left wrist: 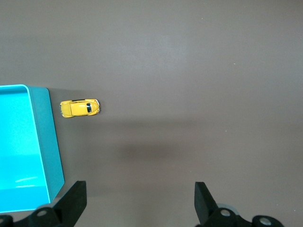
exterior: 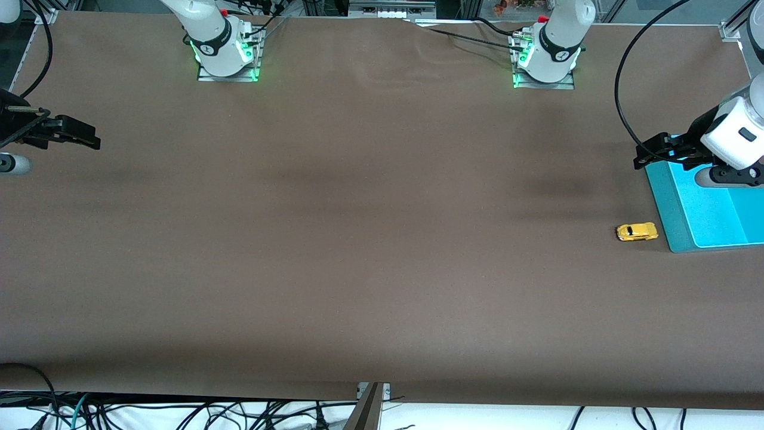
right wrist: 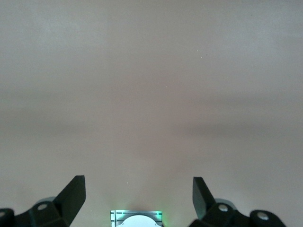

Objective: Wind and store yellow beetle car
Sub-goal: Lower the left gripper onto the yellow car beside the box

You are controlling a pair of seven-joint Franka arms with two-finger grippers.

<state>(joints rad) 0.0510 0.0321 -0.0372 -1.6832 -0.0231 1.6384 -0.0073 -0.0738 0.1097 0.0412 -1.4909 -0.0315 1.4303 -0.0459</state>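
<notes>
Left wrist view: left gripper spread, empty, over bare table; yellow beetle car ahead, beside teal tray, ready for pickup. Right gripper spread, waiting.

Two white arms on square metal base plates, each base ringed with a black band and lit green. Red buttons and black cables at the bases. Left gripper and right gripper: black, with wedge-shaped fingers. White rounded wrist housings.
</notes>
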